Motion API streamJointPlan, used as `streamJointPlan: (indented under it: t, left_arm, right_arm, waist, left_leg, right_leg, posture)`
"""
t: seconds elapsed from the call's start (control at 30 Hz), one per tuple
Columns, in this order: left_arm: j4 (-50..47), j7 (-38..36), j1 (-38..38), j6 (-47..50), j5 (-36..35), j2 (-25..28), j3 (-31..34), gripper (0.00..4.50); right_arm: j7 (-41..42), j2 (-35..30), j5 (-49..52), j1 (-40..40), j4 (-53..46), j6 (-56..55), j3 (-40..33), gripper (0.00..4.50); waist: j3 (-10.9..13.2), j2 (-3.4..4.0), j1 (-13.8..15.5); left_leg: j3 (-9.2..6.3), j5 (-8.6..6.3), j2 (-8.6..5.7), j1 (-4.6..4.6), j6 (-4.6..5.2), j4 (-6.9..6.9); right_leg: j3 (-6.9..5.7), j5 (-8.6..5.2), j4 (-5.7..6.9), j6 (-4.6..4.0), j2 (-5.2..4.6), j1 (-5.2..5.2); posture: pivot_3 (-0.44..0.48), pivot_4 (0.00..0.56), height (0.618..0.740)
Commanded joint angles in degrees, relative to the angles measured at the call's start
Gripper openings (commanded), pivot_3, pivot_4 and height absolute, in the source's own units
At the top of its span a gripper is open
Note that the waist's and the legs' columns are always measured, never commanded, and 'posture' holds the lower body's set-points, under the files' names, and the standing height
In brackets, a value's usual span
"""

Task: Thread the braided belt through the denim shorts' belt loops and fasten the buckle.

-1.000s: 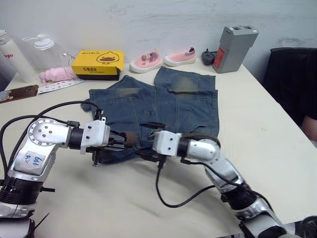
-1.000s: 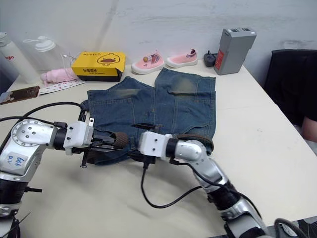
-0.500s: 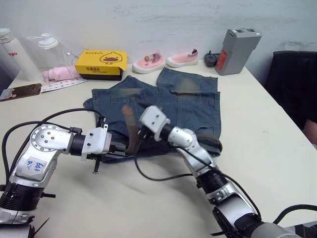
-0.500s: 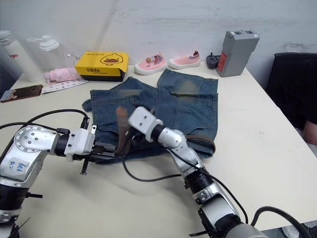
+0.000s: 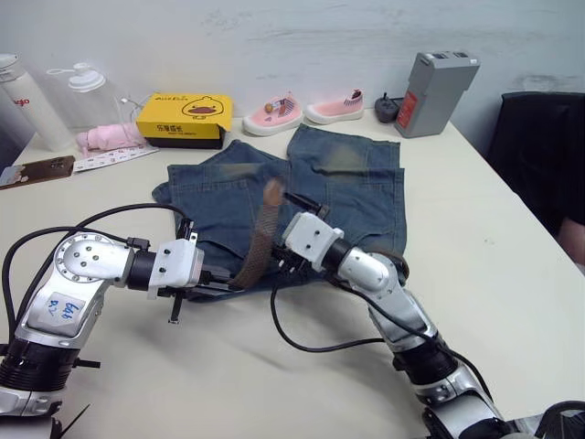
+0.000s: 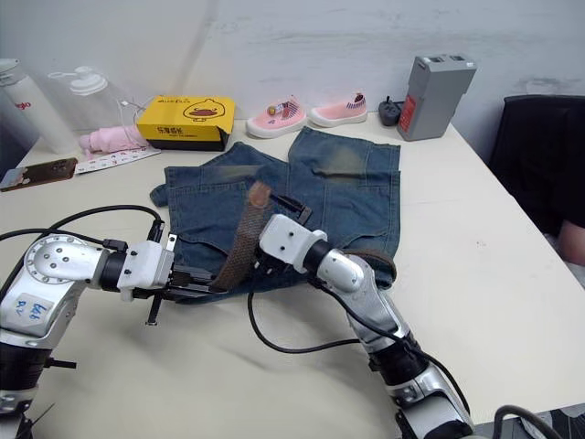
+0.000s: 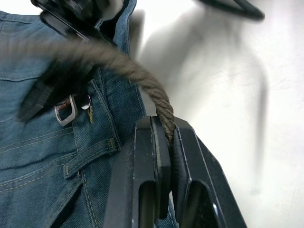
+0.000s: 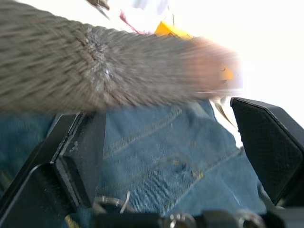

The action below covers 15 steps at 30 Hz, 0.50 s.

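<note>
The denim shorts (image 5: 292, 197) lie flat on the white table (image 5: 512, 265), waistband toward the robot, and the braided belt (image 5: 260, 242) is half in play: a free stretch of it stands up off the waistband at a slant with the tapered tip in the air, while another part curls along the waistband on the right side (image 5: 388, 261). The left gripper (image 7: 164, 156) is clamped tight on the strap near the waistband edge, fingers pressed together with the braid pinched between them. The right gripper (image 8: 166, 156) has its fingers spread wide and is holding nothing, the belt just crossing in front of it. The belt looks soft and floppy but with enough body to hold a curve, and the woven surface should give decent grip, so it probably won't slide out. Best place to grab seems to be close behind the tip, since a long loose end will just flop away from a loop. The silver buckle (image 7: 64, 110) sits on the denim near a loop. As for containers, there's a yellow box (image 5: 183, 117) with its lid shut and two bottles (image 5: 55, 96) with caps on; contents can't be made out.
</note>
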Motion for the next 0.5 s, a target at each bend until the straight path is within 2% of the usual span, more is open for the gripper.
streamJointPlan:
  t: [0.03, 0.27, 0.5]
  left_arm:
    - [-1.12, -0.77, -0.88, 0.56, -0.96, 1.09, 1.41, 0.02]
    - [-0.51, -1.65, -1.53, 1.85, -1.14, 0.9, 1.3, 0.02]
    - [0.21, -2.25, -2.85, 2.43, -1.67, 0.67, 1.4, 0.02]
  right_arm:
    - [-3.44, -1.19, -3.4, 0.07, -0.03, -1.88, -1.25, 4.5]
    - [-1.35, -2.86, -4.77, 1.79, -1.18, -6.95, 2.39, 4.5]
    - [5.51, -11.36, -5.42, 1.3, 0.52, -18.97, 4.66, 4.5]
  waist:
    - [0.0, 0.0, 0.18]
    - [-0.03, -0.05, 0.07]
    - [-0.04, -0.07, 0.25]
  left_leg:
    - [0.0, 0.0, -0.01, -0.01, 0.0, 0.01]
    - [0.01, 0.0, 0.0, -0.01, 0.01, 0.01]
    - [0.02, -0.03, -0.05, -0.01, 0.06, 0.08]
  right_leg:
    - [0.0, 0.0, 0.01, 0.0, 0.0, 0.0]
    - [0.0, -0.01, 0.0, -0.01, 0.0, 0.0]
    - [0.0, -0.02, -0.13, -0.02, -0.02, 0.18]
  posture:
    - [0.0, 0.15, 0.618]
    - [0.0, 0.15, 0.618]
    - [0.0, 0.15, 0.618]
